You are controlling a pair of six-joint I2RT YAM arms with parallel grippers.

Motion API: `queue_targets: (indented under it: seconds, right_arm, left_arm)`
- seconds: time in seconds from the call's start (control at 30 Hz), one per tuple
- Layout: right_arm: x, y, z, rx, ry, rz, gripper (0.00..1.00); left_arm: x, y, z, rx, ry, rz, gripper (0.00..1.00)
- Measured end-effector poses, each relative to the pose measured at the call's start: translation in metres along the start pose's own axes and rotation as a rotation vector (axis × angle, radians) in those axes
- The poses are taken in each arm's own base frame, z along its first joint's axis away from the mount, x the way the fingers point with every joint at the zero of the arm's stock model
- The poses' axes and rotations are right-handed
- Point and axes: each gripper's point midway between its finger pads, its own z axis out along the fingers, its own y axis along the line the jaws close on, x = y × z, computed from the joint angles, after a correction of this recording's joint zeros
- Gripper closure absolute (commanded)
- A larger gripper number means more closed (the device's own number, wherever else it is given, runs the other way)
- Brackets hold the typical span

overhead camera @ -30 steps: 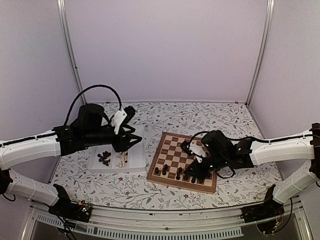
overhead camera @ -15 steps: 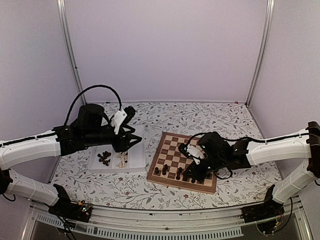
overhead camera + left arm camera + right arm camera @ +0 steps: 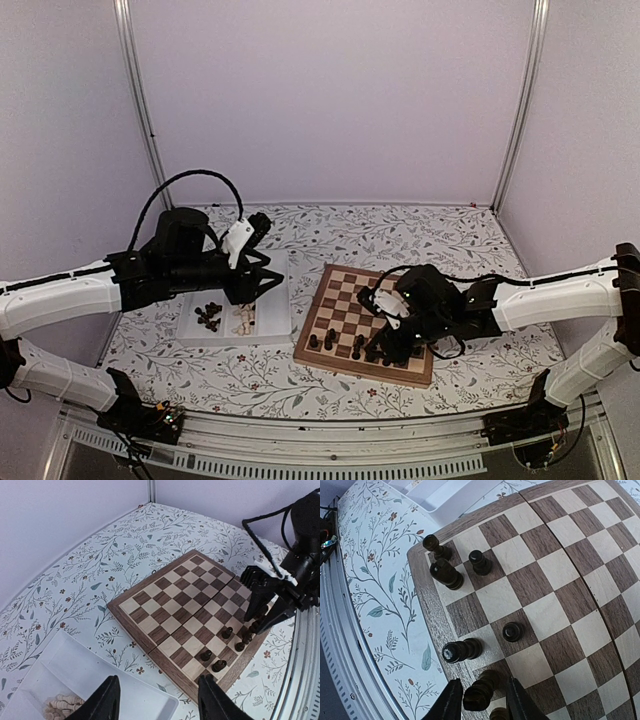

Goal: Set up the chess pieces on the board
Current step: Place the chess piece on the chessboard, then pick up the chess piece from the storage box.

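The board point(image 3: 345, 292) is a flat square of polished wood with light tan and dark brown squares, a brown border and a seam across its middle. It lies on the desk point(image 3: 450, 240), which is covered by a white cloth printed with leaves and small flowers. The board sits just to the right of a smooth white tray point(image 3: 283, 300) with low walls. The dark chess pieces point(image 3: 445, 573) are small turned wooden figures, almost black and a little shiny, with round heads and wider bases. Several of them stand on the two rows of the board nearest to the arm bases. In the left wrist view they are upright, with the long axis pointing up from the squares. The right fingers point(image 3: 451, 705) hang low over this near edge, a little apart, one on each side of one dark piece point(image 3: 480, 692). A narrow gap shows beside that piece, so they do not clamp it. The left fingers point(image 3: 107, 702) hover above the tray, spread wide, with nothing between them. In the tray lies a small heap of dark pieces point(image 3: 208, 316) and, just beside it, a heap of pale beige pieces point(image 3: 243, 320), and both heaps are tumbled in all directions.
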Motion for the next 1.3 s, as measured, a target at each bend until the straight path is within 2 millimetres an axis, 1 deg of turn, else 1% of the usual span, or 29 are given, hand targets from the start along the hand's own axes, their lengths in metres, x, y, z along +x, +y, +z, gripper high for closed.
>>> queue_targets:
  seconds: [0.1, 0.2, 0.27, 0.33, 0.4, 0.47, 0.5, 0.53, 0.6, 0.67, 0.73, 0.87, 1.0, 1.17, 1.23, 1.3]
  right_arm:
    - [-0.001, 0.0, -0.001, -0.001, -0.004, -0.001, 0.62]
    - [-0.007, 0.003, -0.01, -0.005, -0.029, -0.003, 0.59]
    - [-0.017, 0.005, -0.019, -0.005, -0.06, -0.008, 0.58]
    - [-0.027, 0.006, -0.029, -0.001, -0.101, -0.013, 0.57]
    - [-0.036, 0.007, -0.041, 0.006, -0.144, -0.017, 0.56]
    - [-0.044, 0.006, -0.049, 0.016, -0.183, -0.018, 0.55]
    - [-0.047, 0.005, -0.052, 0.017, -0.196, -0.018, 0.55]
    - [-0.049, 0.005, -0.054, 0.017, -0.21, -0.019, 0.55]
    - [-0.051, 0.003, -0.055, 0.019, -0.222, -0.02, 0.55]
    - [-0.049, 0.002, -0.053, 0.021, -0.218, -0.023, 0.55]
    - [-0.047, 0.001, -0.051, 0.022, -0.212, -0.028, 0.55]
    - [-0.044, 0.0, -0.048, 0.025, -0.209, -0.043, 0.55]
    - [-0.037, -0.002, -0.045, 0.027, -0.201, -0.049, 0.55]
    - [-0.038, -0.002, -0.044, 0.026, -0.21, -0.052, 0.55]
    - [-0.039, -0.002, -0.045, 0.023, -0.215, -0.055, 0.55]
    - [-0.04, -0.001, -0.045, 0.022, -0.22, -0.06, 0.55]
  left_arm:
    - [0.001, 0.002, 0.0, -0.011, 0.003, -0.007, 0.45]
    - [0.004, 0.012, -0.001, -0.072, 0.02, -0.045, 0.46]
    - [0.013, 0.027, -0.004, -0.162, 0.061, -0.111, 0.43]
    - [0.025, 0.047, -0.01, -0.271, 0.107, -0.196, 0.43]
    - [0.043, 0.072, -0.022, -0.39, 0.165, -0.315, 0.46]
    - [0.07, 0.101, -0.037, -0.496, 0.232, -0.443, 0.5]
    - [0.082, 0.111, -0.042, -0.531, 0.261, -0.491, 0.51]
    - [0.099, 0.124, -0.049, -0.573, 0.304, -0.551, 0.52]
    - [0.122, 0.136, -0.056, -0.618, 0.361, -0.624, 0.53]
    - [0.144, 0.141, -0.061, -0.637, 0.429, -0.678, 0.55]
    - [0.158, 0.142, -0.06, -0.635, 0.475, -0.715, 0.56]
    - [0.185, 0.139, -0.056, -0.625, 0.575, -0.762, 0.52]
    - [0.205, 0.133, -0.051, -0.616, 0.653, -0.788, 0.5]
    - [0.219, 0.133, -0.043, -0.61, 0.712, -0.793, 0.48]
    - [0.219, 0.136, -0.04, -0.611, 0.717, -0.783, 0.48]
    - [0.214, 0.142, -0.035, -0.612, 0.72, -0.758, 0.48]
